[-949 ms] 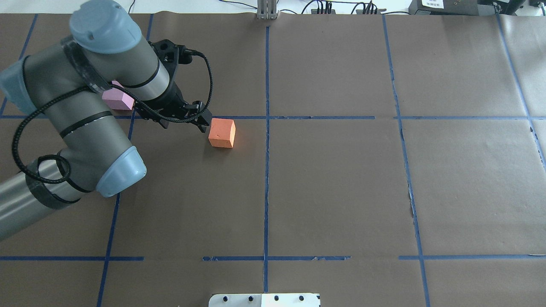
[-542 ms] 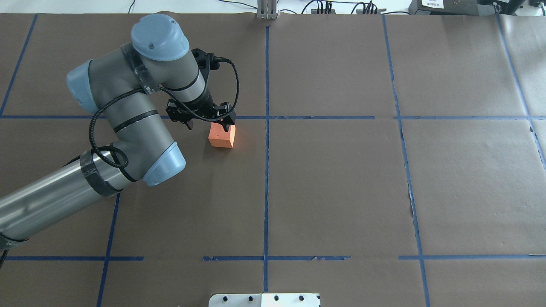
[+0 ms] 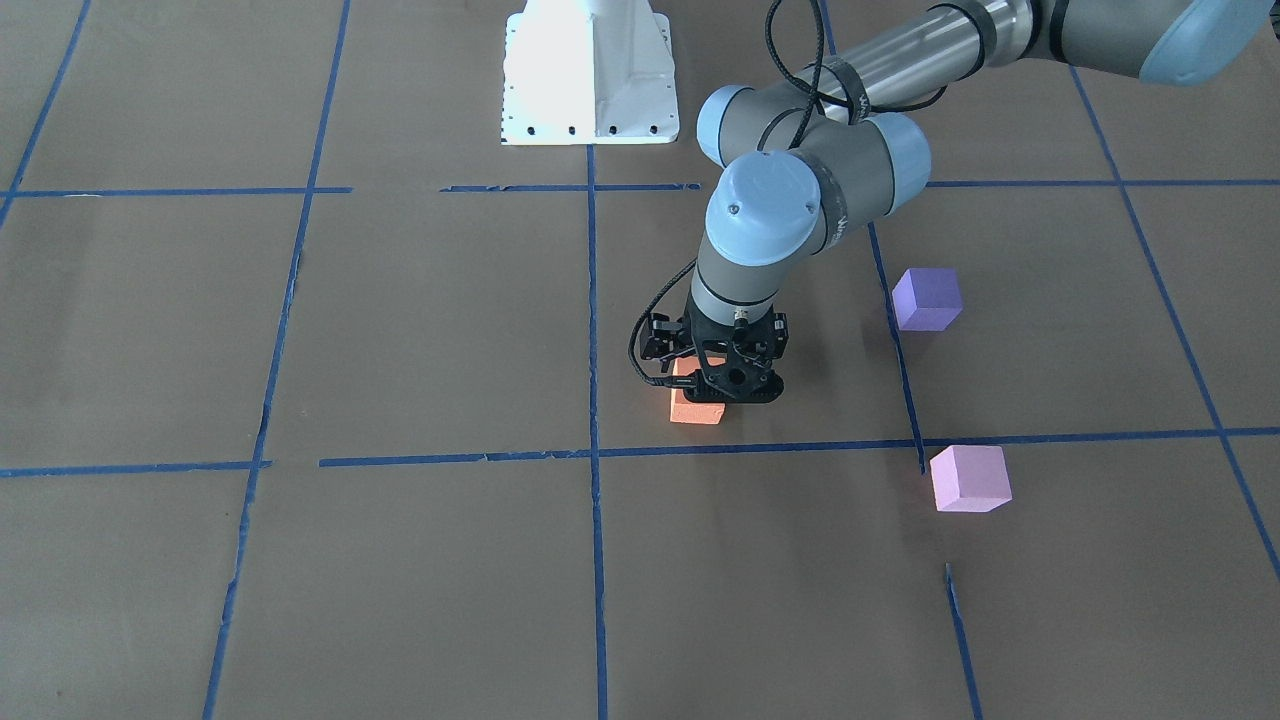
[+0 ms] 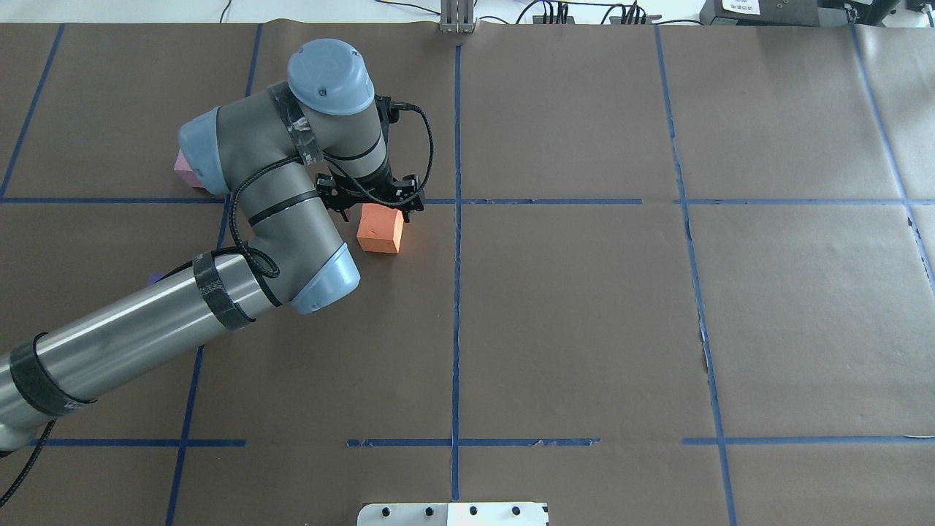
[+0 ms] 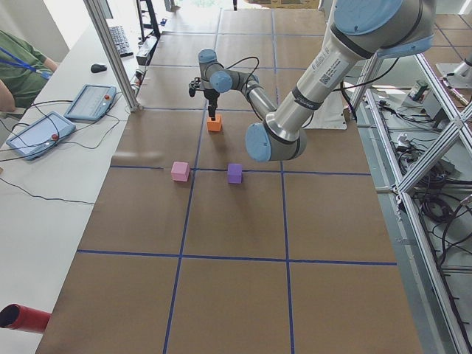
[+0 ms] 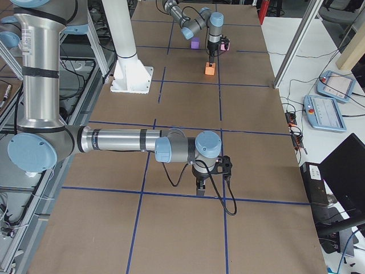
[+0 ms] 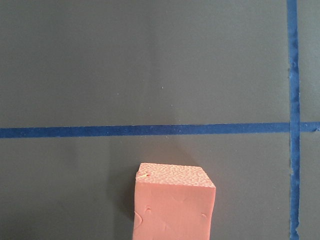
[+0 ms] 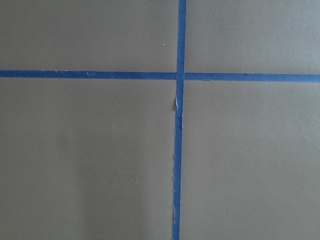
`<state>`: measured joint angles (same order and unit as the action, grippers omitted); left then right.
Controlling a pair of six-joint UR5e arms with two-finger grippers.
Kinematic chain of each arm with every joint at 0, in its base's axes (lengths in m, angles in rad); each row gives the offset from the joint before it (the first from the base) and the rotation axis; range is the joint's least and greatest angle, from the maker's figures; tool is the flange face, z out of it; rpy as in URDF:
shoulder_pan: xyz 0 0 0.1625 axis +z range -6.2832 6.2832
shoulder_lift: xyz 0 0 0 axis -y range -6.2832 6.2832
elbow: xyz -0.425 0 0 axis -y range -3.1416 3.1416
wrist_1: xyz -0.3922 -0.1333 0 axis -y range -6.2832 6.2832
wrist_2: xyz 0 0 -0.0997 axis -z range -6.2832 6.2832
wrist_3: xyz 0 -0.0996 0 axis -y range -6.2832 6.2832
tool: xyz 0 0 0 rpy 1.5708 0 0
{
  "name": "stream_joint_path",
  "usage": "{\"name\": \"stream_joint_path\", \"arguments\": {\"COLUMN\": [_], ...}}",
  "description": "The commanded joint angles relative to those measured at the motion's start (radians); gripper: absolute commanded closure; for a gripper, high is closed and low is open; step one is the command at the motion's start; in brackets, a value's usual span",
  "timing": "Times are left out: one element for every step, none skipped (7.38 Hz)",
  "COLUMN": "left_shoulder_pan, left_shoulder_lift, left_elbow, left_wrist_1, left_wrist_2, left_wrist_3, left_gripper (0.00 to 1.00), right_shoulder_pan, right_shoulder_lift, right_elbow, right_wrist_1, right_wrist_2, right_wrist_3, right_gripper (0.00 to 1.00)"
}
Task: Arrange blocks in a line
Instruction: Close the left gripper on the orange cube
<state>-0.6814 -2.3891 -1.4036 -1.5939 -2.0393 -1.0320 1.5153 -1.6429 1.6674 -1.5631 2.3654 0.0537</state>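
Observation:
The orange block point(image 4: 380, 230) sits on the brown table just below a blue tape line in the overhead view and the left wrist view point(image 7: 172, 205). My left gripper point(image 4: 376, 213) points down over its far edge, fingers spread to either side, open and empty. The pale pink block point(image 3: 968, 478) and the violet-purple block point(image 3: 927, 298) lie apart to my left, the pink one partly behind the arm in the overhead view point(image 4: 182, 169). My right gripper point(image 6: 201, 185) shows only in the right side view, low over a tape line; it is empty, but I cannot tell whether it is open.
Blue tape lines point(image 4: 456, 292) divide the brown paper into squares. The white robot base plate point(image 3: 590, 70) stands at the near edge. An operator's side table with tablets point(image 5: 88, 102) runs along the far side.
My left arm has swung right, away from the pink block, and its open gripper now stands over the orange block. The blocks have not moved.

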Motion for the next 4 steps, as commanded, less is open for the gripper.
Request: {"name": "stream_joint_path", "arguments": {"left_shoulder_pan": [0.019, 0.019, 0.023, 0.023], "left_shoulder_lift": [0.007, 0.011, 0.015, 0.019], "left_elbow": [0.050, 0.058, 0.061, 0.066], "left_wrist_1": [-0.064, -0.080, -0.081, -0.092], "left_wrist_2": [0.010, 0.010, 0.010, 0.010], "left_wrist_3": [0.000, -0.002, 0.000, 0.000], "left_gripper": [0.00, 0.00, 0.00, 0.00], "right_shoulder_pan": [0.000, -0.001, 0.000, -0.001], "right_shoulder_lift": [0.000, 0.000, 0.000, 0.000], "right_elbow": [0.000, 0.000, 0.000, 0.000], "right_wrist_1": [0.000, 0.000, 0.000, 0.000], "right_wrist_2": [0.000, 0.000, 0.000, 0.000], "right_wrist_3": [0.000, -0.001, 0.000, -0.001], "right_gripper": [0.00, 0.00, 0.00, 0.00]}}
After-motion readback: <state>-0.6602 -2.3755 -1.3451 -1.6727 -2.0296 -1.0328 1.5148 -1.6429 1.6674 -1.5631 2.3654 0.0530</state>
